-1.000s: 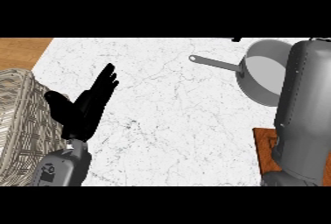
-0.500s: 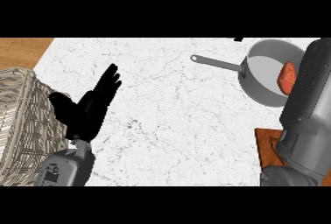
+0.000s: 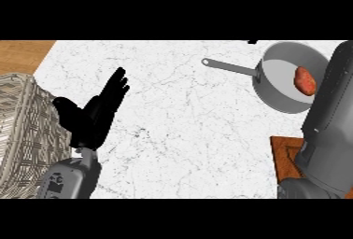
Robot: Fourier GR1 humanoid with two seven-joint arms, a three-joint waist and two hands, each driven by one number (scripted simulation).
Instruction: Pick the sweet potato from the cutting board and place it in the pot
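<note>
An orange-red sweet potato (image 3: 305,80) lies inside the grey pot (image 3: 281,95) at the upper right, near the pot's right side. The pot's long handle (image 3: 228,67) points left. A brown cutting board (image 3: 283,158) shows at the lower right, mostly covered by my right forearm (image 3: 329,126). That forearm runs up the right edge, and its hand is out of the picture. My left hand (image 3: 93,116) rests open at the left, fingers straight and pointing up, holding nothing.
A woven wicker basket (image 3: 24,126) stands at the left edge, right beside my left hand. The counter top is white marble (image 3: 179,121), with a strip of wood (image 3: 21,53) at the upper left. A small dark thing (image 3: 253,41) shows at the top edge.
My right forearm has drawn off to the right, uncovering the pot and the sweet potato lying in it. The left hand has barely moved.
</note>
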